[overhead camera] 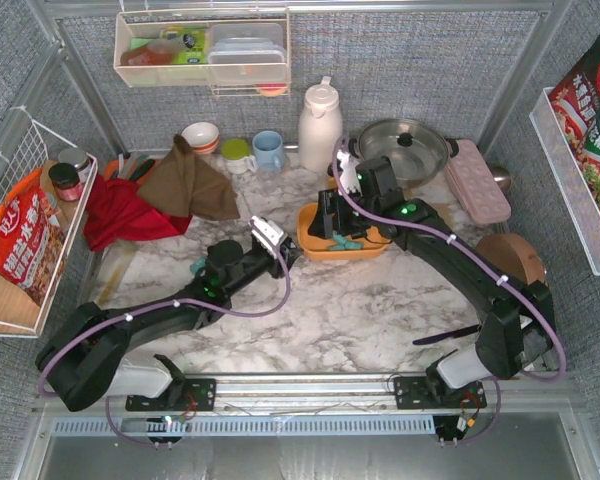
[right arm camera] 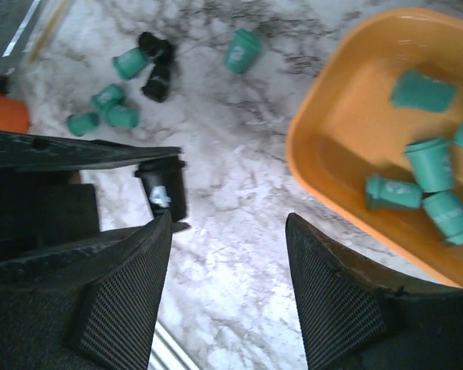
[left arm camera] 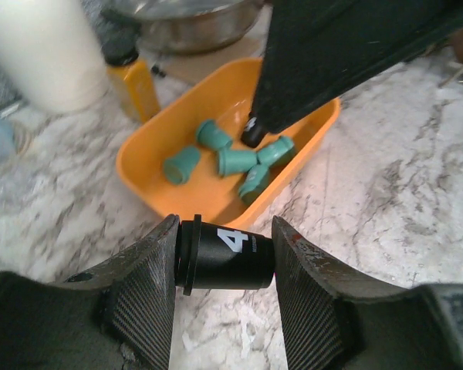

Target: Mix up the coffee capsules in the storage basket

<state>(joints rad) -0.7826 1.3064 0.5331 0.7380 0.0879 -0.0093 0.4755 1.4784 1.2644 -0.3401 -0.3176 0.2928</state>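
The orange storage basket (overhead camera: 315,243) sits mid-table; it also shows in the left wrist view (left arm camera: 143,166) and the right wrist view (right arm camera: 332,146). Several teal capsules (left arm camera: 235,160) lie in it, and a black one (left arm camera: 252,134) shows partly under the right arm. My left gripper (left arm camera: 225,228) is shut on a black capsule marked 4 (left arm camera: 224,254), held sideways just outside the basket's near rim. My right gripper (right arm camera: 228,231) is open and empty above the left part of the basket. Several loose teal and black capsules (right arm camera: 131,73) lie on the marble to the left.
An amber bottle (left arm camera: 133,81), a white jug (overhead camera: 320,125) and a steel pot (overhead camera: 405,148) stand behind the basket. A pink egg tray (overhead camera: 477,182) lies at the right. Brown and red cloths (overhead camera: 150,195), cups and a wire rack (overhead camera: 25,235) are at the left.
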